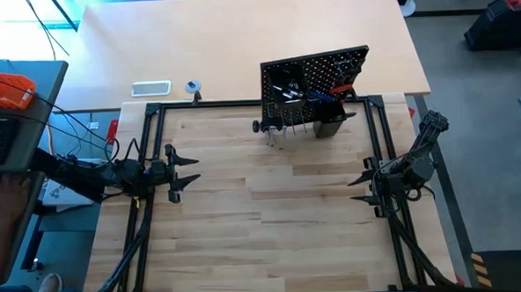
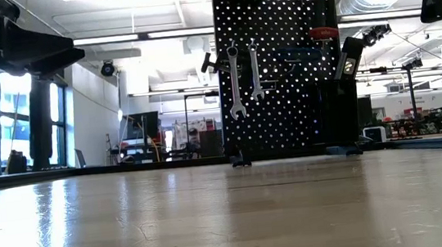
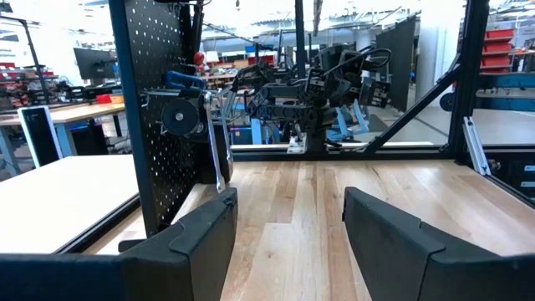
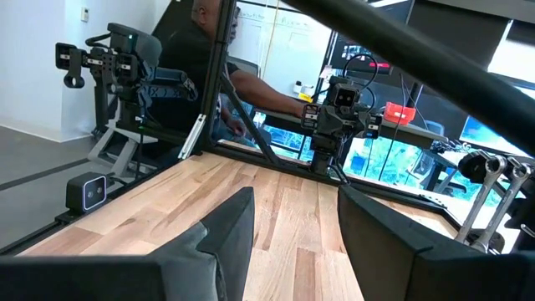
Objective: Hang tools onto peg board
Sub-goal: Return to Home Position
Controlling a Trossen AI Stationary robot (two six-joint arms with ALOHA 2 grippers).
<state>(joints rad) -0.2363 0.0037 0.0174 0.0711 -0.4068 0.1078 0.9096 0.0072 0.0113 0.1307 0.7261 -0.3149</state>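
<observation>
Both arms are held well above the table (image 1: 274,251) at its sides: left gripper (image 1: 191,168) by the left edge, right gripper (image 1: 358,190) by the right edge, fingers aimed at each other across the bare wood. Both are partly open and hold nothing; the wrist views show a clear gap between each pair.

The peg board (image 1: 328,68) stands upright at the far edge, right of centre. Two wrenches (image 2: 235,81) hang on its front face, long axes vertical, heads up on the hooks. More tools are clustered on it, too small to sort out. No loose tool shows on the wood in the high view.

Key relation: the board is off to the far side of both finger lines, not ahead of either. The right gripper is nearer, almost straight in front of it; the left is well apart, diagonal to it.

Judgement: hanging looks done and both arms look at or close to park. Any last move should only need joint settling, clear of the board.
</observation>
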